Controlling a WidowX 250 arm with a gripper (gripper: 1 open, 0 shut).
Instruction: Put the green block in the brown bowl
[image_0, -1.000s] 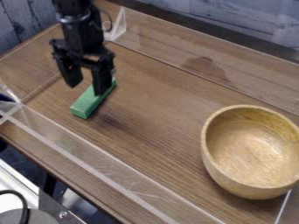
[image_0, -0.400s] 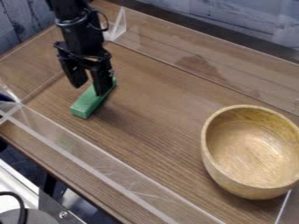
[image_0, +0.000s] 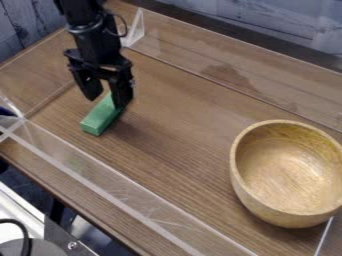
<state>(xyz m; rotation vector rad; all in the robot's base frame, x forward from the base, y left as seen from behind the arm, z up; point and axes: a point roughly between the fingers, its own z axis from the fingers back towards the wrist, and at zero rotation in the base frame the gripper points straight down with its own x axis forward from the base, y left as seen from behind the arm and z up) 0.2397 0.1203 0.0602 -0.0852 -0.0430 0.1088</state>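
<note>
Lower now than a second ago, the gripper (image_0: 104, 93) has sunk over the block's (image_0: 100, 117) far end, its two black fingers spread wide, one to each side, pinching nothing. One block: a plain green bar, lying flat on the wood-grain table (image_0: 187, 110). One bowl (image_0: 289, 173), round, thick-rimmed tan wood, sits well right of the block.
</note>
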